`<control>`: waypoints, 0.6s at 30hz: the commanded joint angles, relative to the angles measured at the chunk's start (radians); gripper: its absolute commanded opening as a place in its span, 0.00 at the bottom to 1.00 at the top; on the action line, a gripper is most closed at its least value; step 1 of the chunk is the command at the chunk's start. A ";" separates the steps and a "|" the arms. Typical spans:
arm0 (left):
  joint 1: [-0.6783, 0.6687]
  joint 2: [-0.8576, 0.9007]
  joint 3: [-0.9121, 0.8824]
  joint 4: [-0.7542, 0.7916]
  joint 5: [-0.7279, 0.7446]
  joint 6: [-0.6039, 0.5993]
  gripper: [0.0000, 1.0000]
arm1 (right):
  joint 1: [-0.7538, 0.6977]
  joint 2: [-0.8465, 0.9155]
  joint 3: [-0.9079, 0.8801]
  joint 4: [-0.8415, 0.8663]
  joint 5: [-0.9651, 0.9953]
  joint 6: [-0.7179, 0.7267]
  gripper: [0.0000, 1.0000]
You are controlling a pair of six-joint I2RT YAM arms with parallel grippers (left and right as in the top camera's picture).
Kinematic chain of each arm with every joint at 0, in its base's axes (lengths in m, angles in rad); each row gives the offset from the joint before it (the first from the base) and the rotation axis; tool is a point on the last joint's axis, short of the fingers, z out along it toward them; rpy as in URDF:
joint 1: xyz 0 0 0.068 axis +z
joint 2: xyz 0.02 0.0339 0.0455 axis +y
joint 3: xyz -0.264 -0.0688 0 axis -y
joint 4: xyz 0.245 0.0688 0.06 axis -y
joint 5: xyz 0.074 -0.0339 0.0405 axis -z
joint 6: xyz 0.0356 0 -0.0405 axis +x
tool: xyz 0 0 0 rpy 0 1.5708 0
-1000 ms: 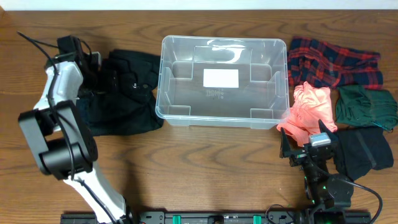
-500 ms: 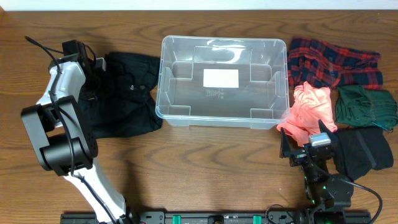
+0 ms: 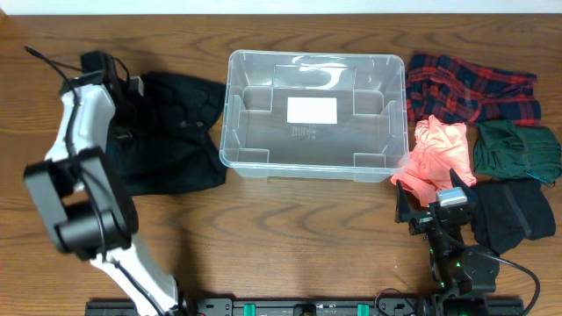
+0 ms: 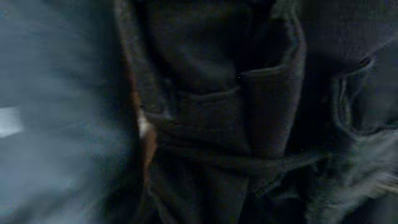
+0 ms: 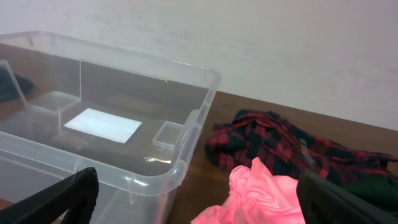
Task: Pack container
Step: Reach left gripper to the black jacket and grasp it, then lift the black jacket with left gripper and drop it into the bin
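Note:
The container (image 3: 226, 118) is a clear plastic bin with a white label on its bottom, standing empty at the table's middle. Its near corner also shows in the right wrist view (image 5: 186, 134). A black garment (image 3: 176, 132) lies spread to its left, and its dark folds fill the left wrist view (image 4: 236, 124). My left gripper (image 3: 129, 98) is down on the garment's left edge and shut on the cloth; its fingers are hidden in the fabric. My right gripper (image 3: 436, 209) rests open near the front right, beside a pink garment (image 3: 436, 154), with nothing between its fingers (image 5: 74, 196).
Right of the bin lie a red plaid cloth (image 3: 470, 88), a green garment (image 3: 515, 149) and a dark garment (image 3: 509, 215). The pink cloth (image 5: 267, 196) and the plaid one (image 5: 280, 146) sit just ahead of the right gripper.
My left gripper has closed on the black garment's left edge, and the cloth there has bunched and shifted slightly. The right arm has not moved.

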 commanded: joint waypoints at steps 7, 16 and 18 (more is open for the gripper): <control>0.003 -0.436 0.085 0.024 -0.001 -0.097 0.06 | -0.008 -0.005 -0.002 -0.003 0.002 -0.004 0.99; -0.139 -0.557 0.085 0.131 0.164 -0.391 0.06 | -0.008 -0.005 -0.002 -0.003 0.002 -0.004 0.99; -0.202 -0.555 0.085 0.159 0.173 -0.476 0.06 | -0.008 -0.005 -0.002 -0.003 0.002 -0.004 0.99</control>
